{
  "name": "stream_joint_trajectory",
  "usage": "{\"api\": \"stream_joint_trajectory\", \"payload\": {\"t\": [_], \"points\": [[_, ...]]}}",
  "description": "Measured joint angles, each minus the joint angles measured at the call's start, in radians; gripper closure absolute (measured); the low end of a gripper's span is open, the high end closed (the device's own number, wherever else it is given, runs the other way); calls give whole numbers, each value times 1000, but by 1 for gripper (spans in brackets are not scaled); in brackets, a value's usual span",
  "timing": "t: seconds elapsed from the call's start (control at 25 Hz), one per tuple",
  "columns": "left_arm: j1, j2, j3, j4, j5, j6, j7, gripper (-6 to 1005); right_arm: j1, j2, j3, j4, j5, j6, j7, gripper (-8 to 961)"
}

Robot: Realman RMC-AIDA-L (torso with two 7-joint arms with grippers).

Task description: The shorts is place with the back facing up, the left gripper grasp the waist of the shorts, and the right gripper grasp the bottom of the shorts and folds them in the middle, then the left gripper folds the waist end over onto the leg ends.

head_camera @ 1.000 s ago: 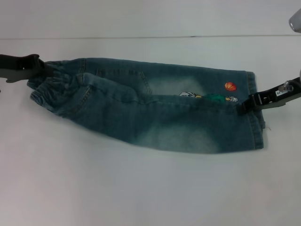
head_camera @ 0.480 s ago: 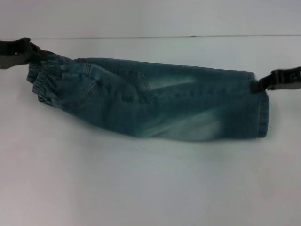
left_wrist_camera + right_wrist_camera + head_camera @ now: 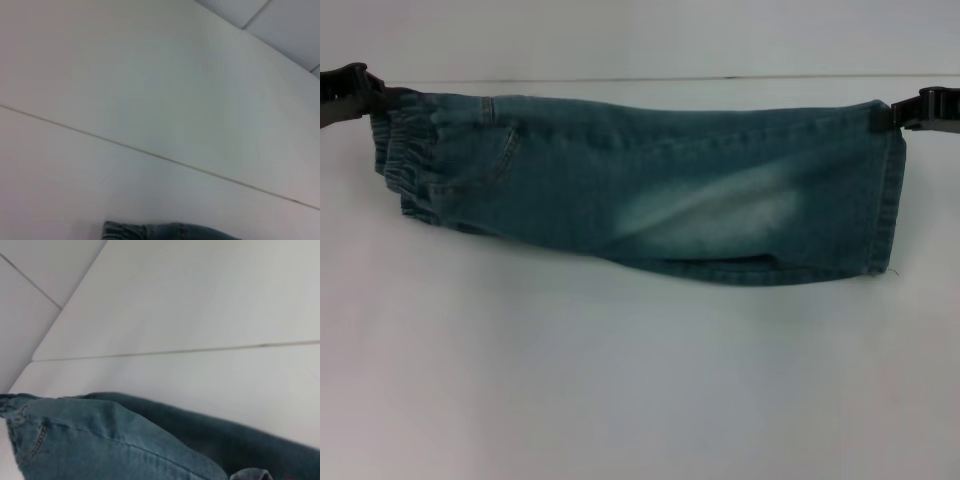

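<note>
Folded shorts (image 3: 650,190) — taut between both claws

There is one pair of shorts (image 3: 650,190), a single denim garment stretched out over one white table (image 3: 620,380). Two grippers show, one at each end of it: the left gripper (image 3: 365,90) at the ruffled waist and the right gripper (image 3: 905,112) at the hemmed end. One pocket (image 3: 485,150) is visible on the denim.
</note>
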Motion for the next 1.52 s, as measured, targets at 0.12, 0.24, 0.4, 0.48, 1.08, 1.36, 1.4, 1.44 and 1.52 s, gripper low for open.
{"api": "stream_joint_trajectory", "payload": {"t": [0.12, 0.24, 0.4, 0.48, 1.08, 1.36, 1.4, 1.44, 1.52], "points": [[1, -5, 1, -4, 0, -24, 2, 941, 5, 6, -9, 1, -1, 48, -8, 804], [1, -14, 7, -9, 0, -58, 7, 934, 12, 18, -28, 6, -4, 112, -24, 792], [1, -19, 12, -43, 0, -99, 22, 925, 19, 52, -81, 14, -5, 201, -30, 775], [-2, -22, 12, -80, 0, -132, 44, 920, 21, 72, -110, 19, -5, 250, -30, 766], [16, -57, 11, -105, -30, -233, 178, 677, 32, 137, -216, 65, -10, 437, -57, 630], [34, -56, 11, -100, -32, -238, 193, 425, 17, 126, -212, 65, -11, 440, -48, 405], [37, -55, 11, -99, -33, -237, 193, 396, 14, 124, -211, 65, -11, 438, -46, 383], [39, -54, 11, -98, -35, -235, 193, 366, 12, 123, -211, 65, -11, 435, -43, 362], [41, -52, 11, -97, -35, -231, 193, 308, 7, 119, -210, 62, -11, 432, -35, 319]]}}
